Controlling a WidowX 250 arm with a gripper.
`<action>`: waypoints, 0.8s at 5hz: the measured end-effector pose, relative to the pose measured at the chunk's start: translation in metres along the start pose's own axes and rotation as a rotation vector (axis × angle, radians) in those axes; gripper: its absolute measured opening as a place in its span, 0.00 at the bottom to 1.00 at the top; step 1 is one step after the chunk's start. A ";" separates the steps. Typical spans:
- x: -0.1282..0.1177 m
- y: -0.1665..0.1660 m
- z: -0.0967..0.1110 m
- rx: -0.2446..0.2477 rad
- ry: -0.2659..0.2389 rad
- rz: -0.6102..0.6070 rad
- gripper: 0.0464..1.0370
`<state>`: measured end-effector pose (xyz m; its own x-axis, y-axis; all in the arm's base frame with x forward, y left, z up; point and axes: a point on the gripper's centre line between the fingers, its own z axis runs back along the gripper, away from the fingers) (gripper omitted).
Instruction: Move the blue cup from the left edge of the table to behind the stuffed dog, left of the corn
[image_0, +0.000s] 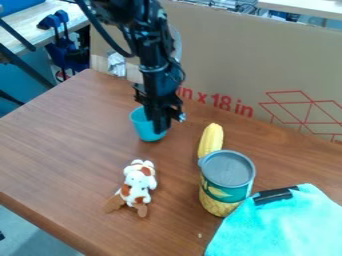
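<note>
The black gripper (159, 120) hangs down at the back of the wooden table, at the right side of a blue cup (143, 127). It overlaps the cup's rim and right wall; whether it grips the wall cannot be seen. The cup stands upright. In front of it lies a white and brown plush dog (137, 185). To the right is a yellow corn cob (211, 140), partly behind an upright can (226, 182) with a grey top and a green and yellow label.
A turquoise cloth (284, 225) with a black clip (274, 195) covers the front right corner, close against the can. Behind the table (60, 145) rises a cardboard wall (267, 60) with red print. The table's left and front edges are in view.
</note>
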<state>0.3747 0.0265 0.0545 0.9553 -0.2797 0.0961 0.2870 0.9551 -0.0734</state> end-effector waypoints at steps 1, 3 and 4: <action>-0.001 0.002 -0.004 0.025 0.025 0.006 0.05; -0.026 0.003 -0.003 -0.005 -0.036 0.127 0.28; -0.032 0.004 0.042 0.022 -0.223 0.197 0.58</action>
<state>0.3426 0.0432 0.0933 0.9526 -0.0622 0.2979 0.0933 0.9914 -0.0913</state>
